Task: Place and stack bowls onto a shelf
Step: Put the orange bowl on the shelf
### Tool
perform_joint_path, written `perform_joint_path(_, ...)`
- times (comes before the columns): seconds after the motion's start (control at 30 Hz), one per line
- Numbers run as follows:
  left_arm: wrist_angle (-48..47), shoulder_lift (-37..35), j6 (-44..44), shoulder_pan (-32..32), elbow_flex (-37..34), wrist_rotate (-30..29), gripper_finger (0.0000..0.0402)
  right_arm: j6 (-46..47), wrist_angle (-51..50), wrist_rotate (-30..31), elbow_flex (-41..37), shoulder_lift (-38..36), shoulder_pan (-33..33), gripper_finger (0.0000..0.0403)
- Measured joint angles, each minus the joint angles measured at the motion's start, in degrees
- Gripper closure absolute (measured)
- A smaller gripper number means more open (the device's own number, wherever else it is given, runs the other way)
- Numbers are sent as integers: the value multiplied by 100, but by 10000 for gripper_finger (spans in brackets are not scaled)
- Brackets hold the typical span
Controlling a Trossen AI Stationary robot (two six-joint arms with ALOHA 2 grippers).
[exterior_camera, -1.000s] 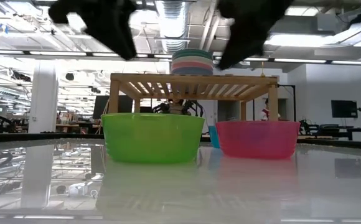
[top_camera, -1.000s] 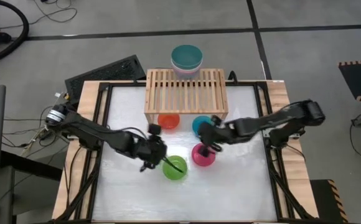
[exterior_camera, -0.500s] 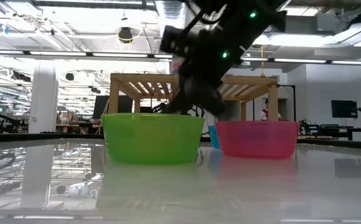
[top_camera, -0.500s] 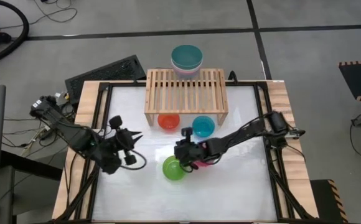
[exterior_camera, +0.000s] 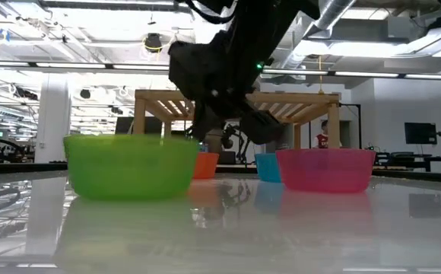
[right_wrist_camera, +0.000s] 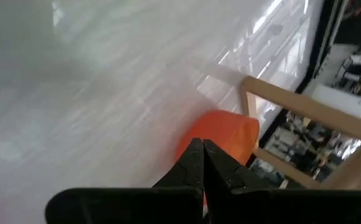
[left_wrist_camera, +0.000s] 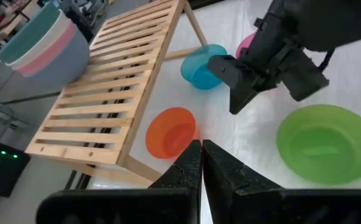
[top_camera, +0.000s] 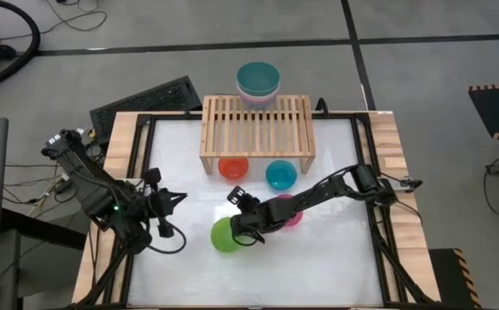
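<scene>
Pincers both read pinched together, empty: my right pincer [top_camera: 239, 219] beside lime green bowl [top_camera: 224, 235], left pincer [top_camera: 177, 197] near bench's left edge.

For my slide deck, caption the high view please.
Right gripper, fingers shut, beside the lime green bowl; left gripper waits, stacked bowls on the shelf.

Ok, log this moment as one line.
left hand: shut, idle table-left | right hand: shut, beside round lime-green plastic bowl | light-wood slatted shelf: bowls stacked on top
</scene>
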Motion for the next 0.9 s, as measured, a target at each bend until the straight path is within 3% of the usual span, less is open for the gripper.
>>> perform_joint_path(0.33,-835,0,-909,-208,-2,-165,401,-2636,667,94,-5,6,-501,384)
perform_joint_path(0.43,-942,0,-1080,-244,-2,-205,401,-2978,1100,161,-3,3,-623,384)
perform_joint_path(0.9,-1067,2,-1124,-266,-68,-380,401,-3990,1301,123,8,467,-1074,384)
